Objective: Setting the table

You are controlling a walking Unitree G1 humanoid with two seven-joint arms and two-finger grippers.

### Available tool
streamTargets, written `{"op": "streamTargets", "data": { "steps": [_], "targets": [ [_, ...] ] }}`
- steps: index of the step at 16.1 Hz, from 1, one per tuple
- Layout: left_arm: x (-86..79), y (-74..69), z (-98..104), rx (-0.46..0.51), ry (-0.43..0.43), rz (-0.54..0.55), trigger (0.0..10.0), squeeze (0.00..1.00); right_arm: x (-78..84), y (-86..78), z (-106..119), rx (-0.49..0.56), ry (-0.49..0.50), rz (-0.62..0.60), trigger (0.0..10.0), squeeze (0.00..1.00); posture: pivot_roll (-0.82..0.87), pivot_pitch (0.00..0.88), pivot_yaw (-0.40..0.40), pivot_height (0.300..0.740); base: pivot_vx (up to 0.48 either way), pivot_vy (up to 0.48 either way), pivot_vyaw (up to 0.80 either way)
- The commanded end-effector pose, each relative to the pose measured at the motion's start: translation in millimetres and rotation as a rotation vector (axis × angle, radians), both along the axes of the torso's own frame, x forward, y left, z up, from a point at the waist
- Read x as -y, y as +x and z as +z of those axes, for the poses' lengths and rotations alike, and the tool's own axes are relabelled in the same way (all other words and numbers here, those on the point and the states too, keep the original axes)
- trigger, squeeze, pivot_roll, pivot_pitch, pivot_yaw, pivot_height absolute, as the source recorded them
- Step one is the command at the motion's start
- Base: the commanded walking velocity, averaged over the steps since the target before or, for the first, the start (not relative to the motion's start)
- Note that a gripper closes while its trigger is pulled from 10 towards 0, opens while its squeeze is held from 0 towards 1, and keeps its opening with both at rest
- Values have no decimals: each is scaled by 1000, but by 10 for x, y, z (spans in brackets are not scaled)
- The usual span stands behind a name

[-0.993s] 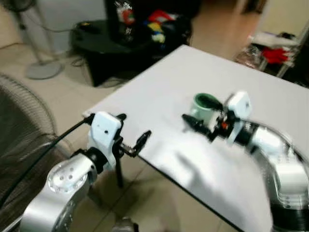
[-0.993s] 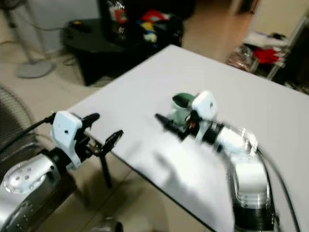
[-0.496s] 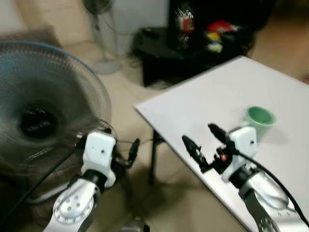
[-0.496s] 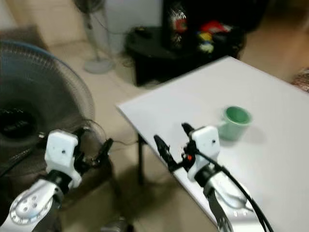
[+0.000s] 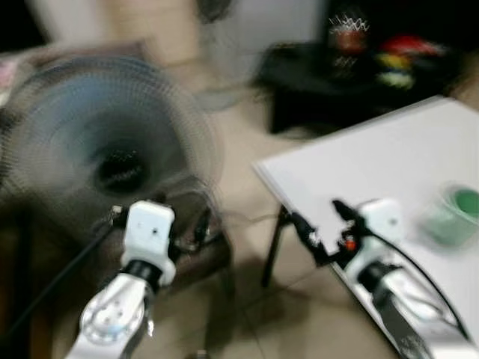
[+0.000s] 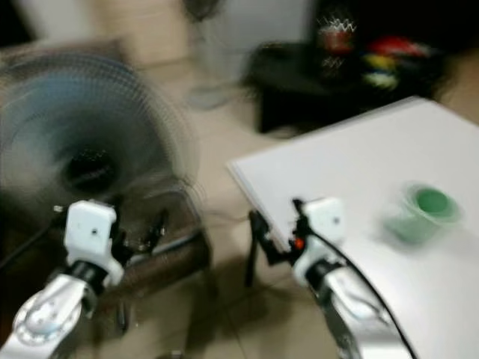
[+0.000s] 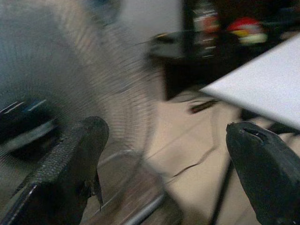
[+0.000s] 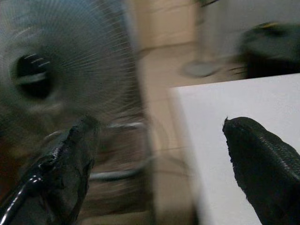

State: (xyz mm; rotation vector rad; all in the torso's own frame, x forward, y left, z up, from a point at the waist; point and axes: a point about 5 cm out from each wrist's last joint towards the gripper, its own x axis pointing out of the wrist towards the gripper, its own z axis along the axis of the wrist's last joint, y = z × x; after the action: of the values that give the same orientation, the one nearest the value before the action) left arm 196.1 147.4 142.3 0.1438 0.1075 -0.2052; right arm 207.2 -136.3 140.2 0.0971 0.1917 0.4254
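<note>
The right hand (image 5: 318,228) hangs over the near corner of the white table (image 5: 374,161), its two black fingers spread wide with nothing between them. The left hand (image 5: 196,233) is out over the floor, well off the table, in front of a big standing fan (image 5: 112,149); its wrist view shows its fingers parted and empty too.

The green cup (image 5: 453,217) sits upright on the table, off to the right of the right hand and apart from it. It is a pale green cup with a darker green inside, seen from above; the picture is too smeared to make out a handle or whether anything is in it.

Everything is blurred, so I'd guess the robot is turning or walking, and the left hand now points toward the fan, the right still over the table's corner. If the next job is fetching another piece for the setting, I'd say steady the body first, keep the left arm clear of the fan's grille and the cable (image 5: 52,277) trailing from it, and mind the table corner with the right arm.
</note>
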Motion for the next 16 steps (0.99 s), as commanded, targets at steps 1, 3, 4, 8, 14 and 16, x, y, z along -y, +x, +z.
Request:
{"op": "streamTargets", "data": {
  "steps": [1,3,4,8,14,16],
  "targets": [
    [-40,28,-30,-1,19,23,10000,0,-36,6,-3,-8,19,20,10000,1000,39,0,26,740,0,0,800],
    [-69,49,-27,-2,45,24,10000,0,-81,-8,-5,-29,37,52,10000,1000,43,0,37,740,0,0,800],
    [-68,65,-17,3,60,9,10000,0,-87,-1,-13,-36,46,42,10000,1000,43,0,41,740,0,0,800],
    [-69,71,29,16,37,-2,10000,0,-48,38,-21,-15,45,-13,10000,1000,52,0,51,740,0,0,800],
    [-67,55,47,10,-3,25,10000,0,-63,123,-40,-21,58,69,10000,1000,78,0,15,740,0,95,800],
    [-82,45,67,17,0,39,10000,0,-49,138,-57,-28,51,82,10000,1000,89,0,-1,740,0,330,800]
  ]
}}
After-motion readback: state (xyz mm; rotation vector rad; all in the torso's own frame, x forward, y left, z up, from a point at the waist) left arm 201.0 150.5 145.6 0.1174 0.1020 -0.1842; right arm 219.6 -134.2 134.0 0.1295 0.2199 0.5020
